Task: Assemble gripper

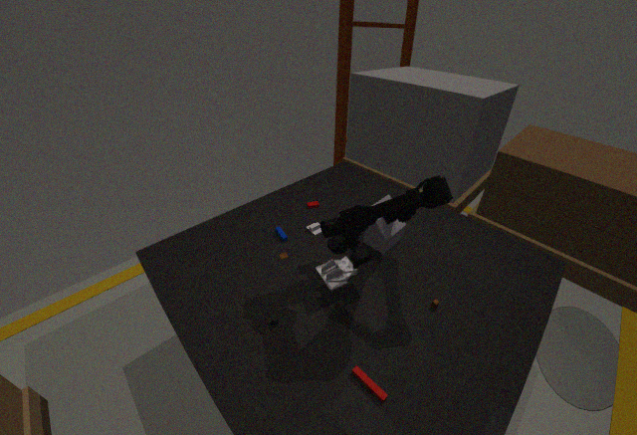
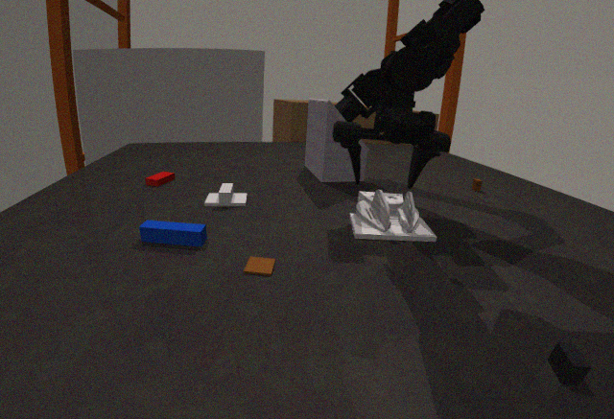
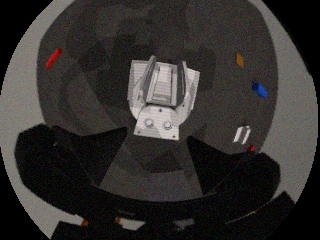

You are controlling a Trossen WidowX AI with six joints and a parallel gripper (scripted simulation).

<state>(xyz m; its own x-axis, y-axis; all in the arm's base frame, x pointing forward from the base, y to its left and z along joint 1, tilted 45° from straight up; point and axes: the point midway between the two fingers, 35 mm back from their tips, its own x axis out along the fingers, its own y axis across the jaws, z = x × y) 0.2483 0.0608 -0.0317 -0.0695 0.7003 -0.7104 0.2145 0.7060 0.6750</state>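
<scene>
White gripper assembly on table, black fingers wide above it.
Top: the dark grey table (image 1: 478,266) carries the pale gripper assembly (image 1: 336,272) (image 2: 393,233) (image 3: 162,85) near its middle, below the black arm (image 1: 385,211) (image 2: 421,58). Exterior: black tapered fingers (image 2: 384,185) stand wide, holding nothing, above the assembly's far side; left of it lies a blue rectangular block (image 2: 172,234) (image 1: 281,233) (image 3: 259,90). Wrist: the housing plate (image 3: 159,131) covers the near end; two jaws (image 3: 149,82) extend beyond.
</scene>
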